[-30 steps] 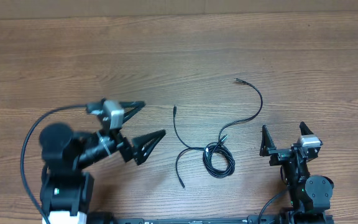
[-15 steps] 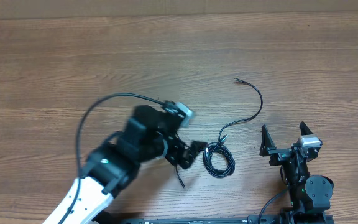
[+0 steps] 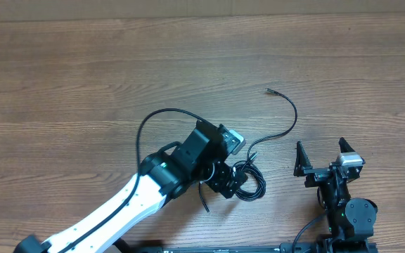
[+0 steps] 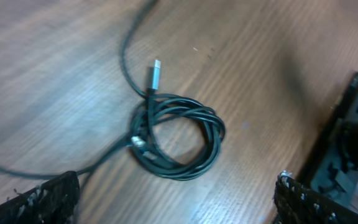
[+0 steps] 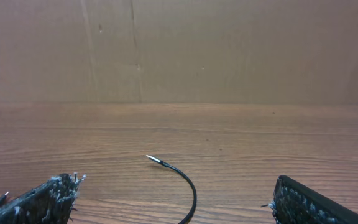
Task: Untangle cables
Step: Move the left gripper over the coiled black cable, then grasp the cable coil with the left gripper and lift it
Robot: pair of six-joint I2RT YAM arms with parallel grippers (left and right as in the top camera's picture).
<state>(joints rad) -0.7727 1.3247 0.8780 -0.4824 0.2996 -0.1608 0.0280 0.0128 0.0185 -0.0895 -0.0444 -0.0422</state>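
The cables (image 3: 253, 185) are thin black cords wound into a small coil on the wooden table. One strand (image 3: 291, 119) curves up to a metal plug tip. My left gripper (image 3: 232, 181) hangs open over the coil's left side and hides part of the cords. In the left wrist view the coil (image 4: 179, 143) lies just ahead of the open left gripper (image 4: 176, 205), with a silver plug (image 4: 154, 73) sticking out of it. The right gripper (image 3: 322, 157) stays open at the right, apart from the cords. In the right wrist view a cable end (image 5: 188, 183) arcs between the right gripper (image 5: 176, 202) fingers.
A loose cable end (image 3: 205, 205) pokes out below my left arm (image 3: 153, 183). The right arm's base (image 4: 353, 137) stands close to the coil's right. A cardboard wall (image 5: 179, 50) closes off the far edge of the table (image 3: 83, 77).
My left arm swung from the table's left side to the right and now sits over the coil, covering the left strand. The right arm has not moved.
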